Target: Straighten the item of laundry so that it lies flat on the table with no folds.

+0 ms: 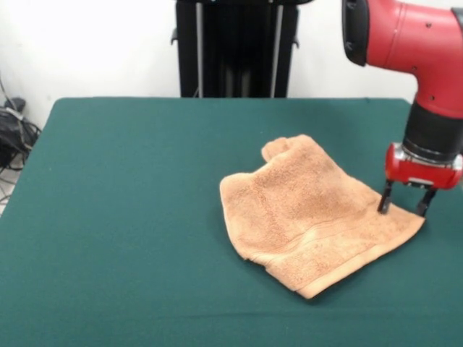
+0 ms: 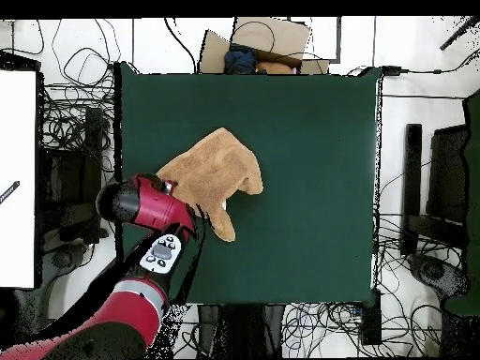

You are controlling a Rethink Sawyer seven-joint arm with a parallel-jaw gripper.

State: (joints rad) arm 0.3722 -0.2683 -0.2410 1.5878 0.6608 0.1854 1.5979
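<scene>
Now we have the gripper [image 1: 406, 205] low at the peach towel [image 1: 311, 217] corner, fingers [image 1: 384, 199] parted astride it, on the green tabletop [image 1: 130, 217]. Next: pinch, draw outward to undo folds.

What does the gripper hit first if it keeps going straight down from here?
Most likely the towel. The gripper points down with fingers apart, over the towel's corner at right in the front view. One finger seems at the cloth, the other near its edge; below that is the table. Contact height is unclear.
</scene>
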